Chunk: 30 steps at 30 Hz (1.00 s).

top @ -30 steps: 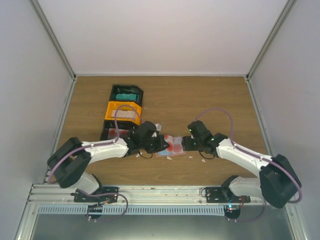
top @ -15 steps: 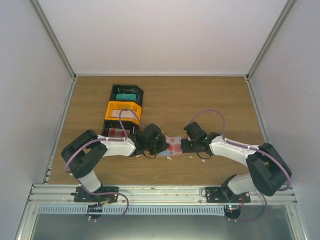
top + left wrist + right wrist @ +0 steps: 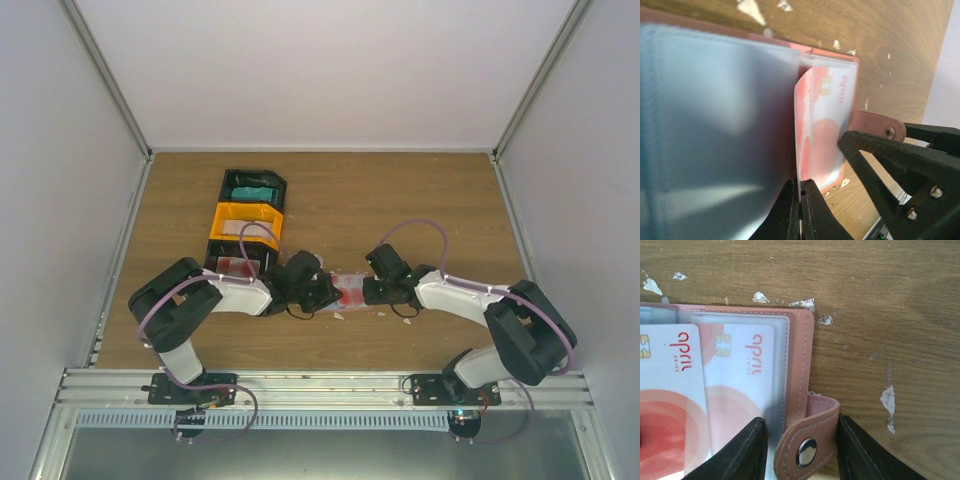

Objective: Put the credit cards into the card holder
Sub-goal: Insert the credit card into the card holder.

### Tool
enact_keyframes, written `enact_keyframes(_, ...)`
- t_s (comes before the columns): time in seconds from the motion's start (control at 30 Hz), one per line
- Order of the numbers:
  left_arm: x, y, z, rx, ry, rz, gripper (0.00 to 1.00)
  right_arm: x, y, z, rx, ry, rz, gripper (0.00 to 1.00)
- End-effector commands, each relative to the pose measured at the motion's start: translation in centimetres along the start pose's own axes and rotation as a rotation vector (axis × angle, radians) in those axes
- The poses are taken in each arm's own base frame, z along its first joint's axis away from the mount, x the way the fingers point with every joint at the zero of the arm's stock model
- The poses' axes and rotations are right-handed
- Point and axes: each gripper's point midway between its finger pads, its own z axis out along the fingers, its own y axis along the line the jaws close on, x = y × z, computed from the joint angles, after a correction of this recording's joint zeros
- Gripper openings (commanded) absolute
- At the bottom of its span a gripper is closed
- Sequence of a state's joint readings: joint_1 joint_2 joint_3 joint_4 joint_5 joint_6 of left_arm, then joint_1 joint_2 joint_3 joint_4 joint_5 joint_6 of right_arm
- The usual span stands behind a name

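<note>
Left tool [image 3: 800, 192] is clenched on a thin edge, card or clear sleeve [image 3: 715, 125], can't tell which. Card holder [image 3: 801, 355] lies open mid-tabletop [image 3: 880, 315], between both arms. One red-and-white card [image 3: 740, 375] sits sleeved, and a second card [image 3: 670, 405] beside it looks only part-way home. Right tool [image 3: 800, 425] straddles the snap tab [image 3: 807, 445]. Gripping it? Can't tell. Job looks underway.

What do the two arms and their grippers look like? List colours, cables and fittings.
The left arm and right arm have white link shells between bulky black joint housings, with a thin purple cable looping along each. The left gripper and right gripper have matte black fingers; small silver screws show on the right one's. No markings visible.
</note>
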<state>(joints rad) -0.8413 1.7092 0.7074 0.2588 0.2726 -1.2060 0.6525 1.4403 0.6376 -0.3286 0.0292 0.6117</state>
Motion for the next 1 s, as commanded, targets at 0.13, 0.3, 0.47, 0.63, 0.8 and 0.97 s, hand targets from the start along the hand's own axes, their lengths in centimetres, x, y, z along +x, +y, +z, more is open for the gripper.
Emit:
enact_keyframes(0.13, 0.7, 2.1, 0.1, -0.009, 0.027, -0.082, 0.00, 3.3, -1.5, 1.4, 0.058, 0.110, 0.027, 0.38)
enact_keyframes(0.3, 0.4, 1.8, 0.6, 0.017, 0.062, -0.072, 0.00, 3.6, -1.4, 1.6, 0.042, 0.119, 0.029, 0.34)
enact_keyframes(0.47, 1.0, 2.0, 1.2, 0.025, 0.108, -0.069, 0.03, 3.9, -1.1, 1.8, 0.021, 0.130, 0.034, 0.31)
enact_keyframes(0.63, 1.6, 1.8, 2.1, 0.040, 0.159, -0.045, 0.06, 4.2, -0.9, 2.0, 0.008, 0.135, 0.039, 0.31)
enact_keyframes(0.8, 1.7, 1.7, 3.1, 0.020, 0.193, 0.004, 0.08, 4.3, -0.9, 2.1, 0.005, 0.134, 0.047, 0.31)
enact_keyframes(0.97, 1.8, 1.7, 3.5, -0.004, 0.195, 0.046, 0.15, 4.3, -1.1, 2.1, 0.011, 0.127, 0.057, 0.31)
